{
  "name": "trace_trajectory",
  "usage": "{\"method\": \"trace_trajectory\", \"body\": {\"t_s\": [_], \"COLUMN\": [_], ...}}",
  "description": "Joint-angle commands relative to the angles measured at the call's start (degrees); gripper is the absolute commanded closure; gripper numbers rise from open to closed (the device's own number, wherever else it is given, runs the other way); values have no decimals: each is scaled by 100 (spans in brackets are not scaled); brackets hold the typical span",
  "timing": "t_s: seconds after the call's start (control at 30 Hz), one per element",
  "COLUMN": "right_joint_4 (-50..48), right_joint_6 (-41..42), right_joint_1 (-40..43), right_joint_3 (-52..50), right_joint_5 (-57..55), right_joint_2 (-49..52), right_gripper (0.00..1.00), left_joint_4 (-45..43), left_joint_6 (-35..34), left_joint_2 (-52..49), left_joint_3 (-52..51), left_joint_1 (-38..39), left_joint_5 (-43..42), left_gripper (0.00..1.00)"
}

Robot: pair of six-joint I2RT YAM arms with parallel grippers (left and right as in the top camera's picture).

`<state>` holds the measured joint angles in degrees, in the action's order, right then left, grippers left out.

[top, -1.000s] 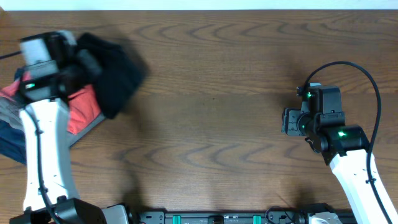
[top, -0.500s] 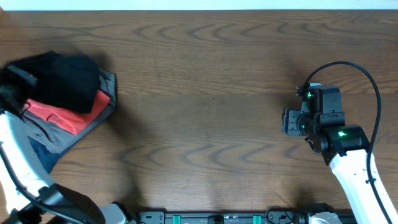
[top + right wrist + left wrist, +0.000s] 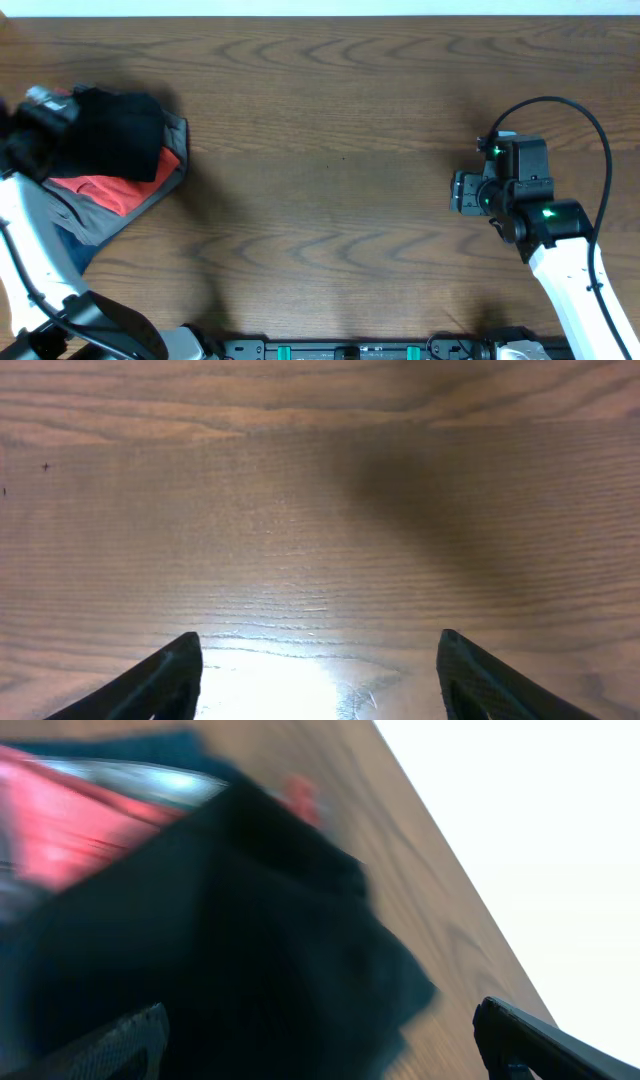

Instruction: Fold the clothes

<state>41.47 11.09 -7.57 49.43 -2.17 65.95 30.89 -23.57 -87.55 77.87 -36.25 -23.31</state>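
The clothes, a black folded shirt, lie on top of a pile at the table's left edge. In the left wrist view the black fabric fills the lower left and middle, blurred. My left gripper is at the shirt's left end. It is open, its fingers wide apart with the cloth lying loose under and between them, not clamped. My right gripper hovers over bare wood at the right, open with nothing between its fingers.
Under the shirt lies a folded coral-red garment on a grey one, with a navy one lowest. The table's far edge runs along the top. A black cable loops above the right arm.
My left gripper carried the black shirt leftward onto the pile and opened its jaws, letting it go. The right arm stayed put, its jaws a little wider.
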Motion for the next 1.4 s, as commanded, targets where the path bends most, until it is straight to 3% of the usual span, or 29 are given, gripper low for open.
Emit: {"method": "trace_trajectory", "body": {"t_s": [0.0,0.13,0.23,0.37,0.57,0.77,0.93,1.2,1.37], "right_joint_4": [-151,-503,-686,-584,588,1867,2188,1375,1228], "right_joint_6": [260,306,304,306,920,1519,1198,1139,1187], "right_joint_1": [55,55,55,55,55,55,-24,-599,-708], "right_joint_3": [44,44,44,44,44,44,42,-308,-654], "right_joint_5": [188,586,824,999,1167,1322,1193,-214,-693], "right_joint_2": [164,424,658,887,782,496,-358,-2855,-4074], "right_gripper": [20,12,1,1,1,1,1,1,1], "left_joint_4": [55,321,723,1700,4004,5045,4708,2813,1773], "left_joint_6": [446,953,1222,1268,1346,1344,1163,780,785], "left_joint_2": [127,103,28,-149,-400,-173,828,3851,5486], "left_joint_3": [122,122,118,111,98,-17,-378,-1998,-3106], "left_joint_1": [765,1939,2820,3842,4883,5117,5119,5198,5204], "left_joint_5": [-411,61,404,525,1060,1056,1104,2240,2293], "left_gripper": [2,2,2,2,2,2,2,2,2]}}
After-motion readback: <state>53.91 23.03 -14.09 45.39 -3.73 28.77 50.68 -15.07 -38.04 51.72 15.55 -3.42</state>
